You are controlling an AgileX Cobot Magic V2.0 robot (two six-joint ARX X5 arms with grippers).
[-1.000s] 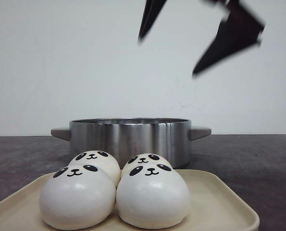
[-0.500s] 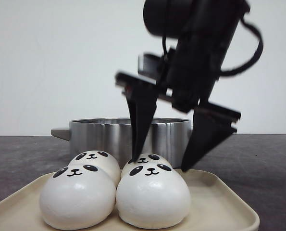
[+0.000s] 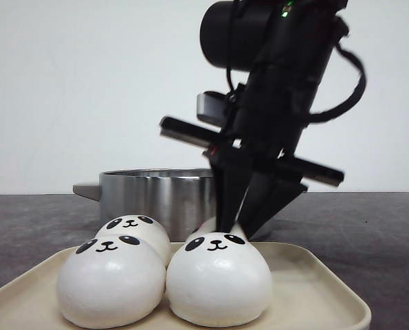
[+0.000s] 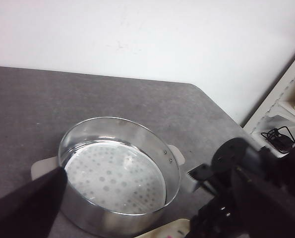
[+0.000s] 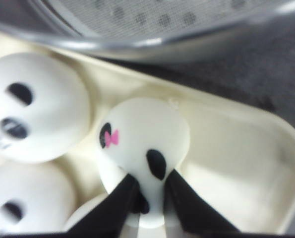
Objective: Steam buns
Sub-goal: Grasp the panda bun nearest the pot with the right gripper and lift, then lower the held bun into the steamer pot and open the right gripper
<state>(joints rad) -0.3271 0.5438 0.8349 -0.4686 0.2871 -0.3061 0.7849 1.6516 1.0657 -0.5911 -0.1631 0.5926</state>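
Observation:
Four white panda-face buns lie on a cream tray (image 3: 314,289): front left (image 3: 111,278), front right (image 3: 218,278), back left (image 3: 137,230) and back right (image 3: 205,225). My right gripper (image 3: 242,221) has come down behind the front right bun and is shut on the back right bun (image 5: 142,144), squeezing it between the black fingertips (image 5: 179,198). That bun still rests on the tray. The steel steamer pot (image 3: 156,196) stands just behind the tray and holds no buns. Of my left gripper only the two dark fingers show, wide apart.
The pot holds a white perforated liner (image 4: 115,173) and has grey side handles (image 3: 86,189). The right arm (image 4: 256,198) stands beside the pot. The dark tabletop (image 3: 369,234) ends at a white wall. A white shelf (image 4: 286,114) stands off the table's corner.
My right gripper came down from above to the back right bun, straddled it with open jaws, then closed on it. The other buns and the pot have not moved.

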